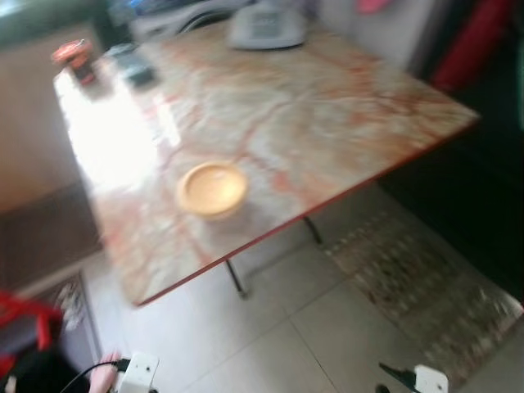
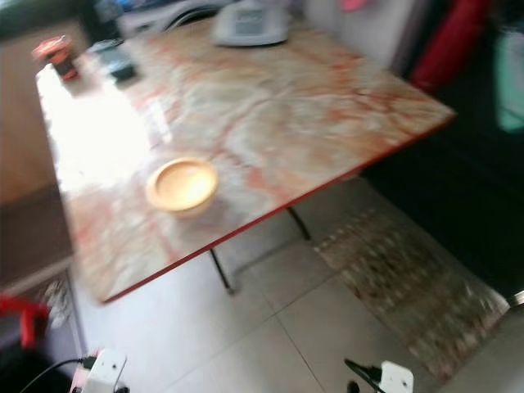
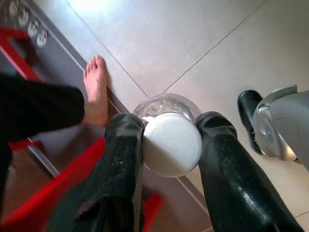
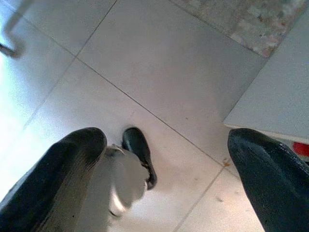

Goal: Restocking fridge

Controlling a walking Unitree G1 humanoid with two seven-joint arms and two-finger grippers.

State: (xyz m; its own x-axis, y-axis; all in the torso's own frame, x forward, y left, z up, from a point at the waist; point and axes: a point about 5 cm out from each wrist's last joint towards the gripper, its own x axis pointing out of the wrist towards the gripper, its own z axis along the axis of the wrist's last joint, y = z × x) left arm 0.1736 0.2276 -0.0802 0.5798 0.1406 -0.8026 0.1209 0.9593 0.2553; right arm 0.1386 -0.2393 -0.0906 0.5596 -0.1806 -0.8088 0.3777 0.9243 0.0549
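While the left pincer [image 3: 169, 145] pinches a clear, probably glass jar [image 3: 166, 108] by its white lid [image 3: 171, 144], a slippery, breakable load, the right pincer [image 4: 166, 169] hangs spread; the bench [image 1: 327, 106] lies at twelve o'clock.

Table [image 1: 327, 106] marbled cream with orange-red veins; bowl [image 1: 212, 189] pale yellow; jar [image 3: 166, 107] clear glass, white lid [image 3: 172, 144]; rug [image 1: 426, 278] speckled beige.

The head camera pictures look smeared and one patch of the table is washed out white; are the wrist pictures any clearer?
Both eye views are motion-blurred, with window glare bleaching the marble table beside the wooden bowl. The left wrist view is sharper: the left gripper clamps a white-capped jar, crisp against floor tiles. The right wrist view shows the right gripper open, its near fingers soft, bright at one edge.
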